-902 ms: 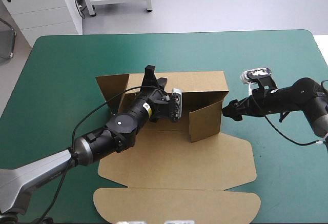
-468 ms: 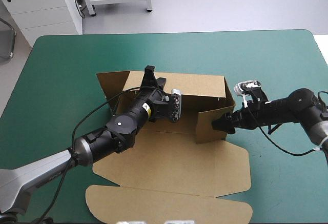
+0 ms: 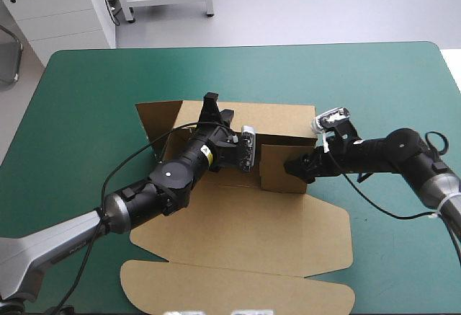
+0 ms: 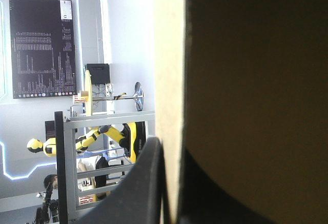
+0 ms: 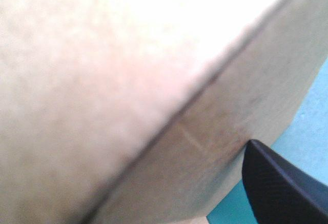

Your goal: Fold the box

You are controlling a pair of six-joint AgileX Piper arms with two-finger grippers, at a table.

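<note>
Left arm (image 3: 155, 185): black, round joints, yellow label (image 3: 208, 153), grey base link (image 3: 43, 246). Right arm (image 3: 389, 149): black, grey end link (image 3: 441, 185). Right claw finger (image 5: 279, 180): black, fine-grained.

Item, right gripper (image 3: 294, 166): we log it moved in from the table's right side; earlier it hung just clear of the box (image 3: 252, 236), now it is against it

Item, right-hand side flap (image 3: 281, 169): we log it swung inward, toward the box's middle

Item, flat lid (image 3: 238, 293): we log it slid a little toward the table's left edge
</note>
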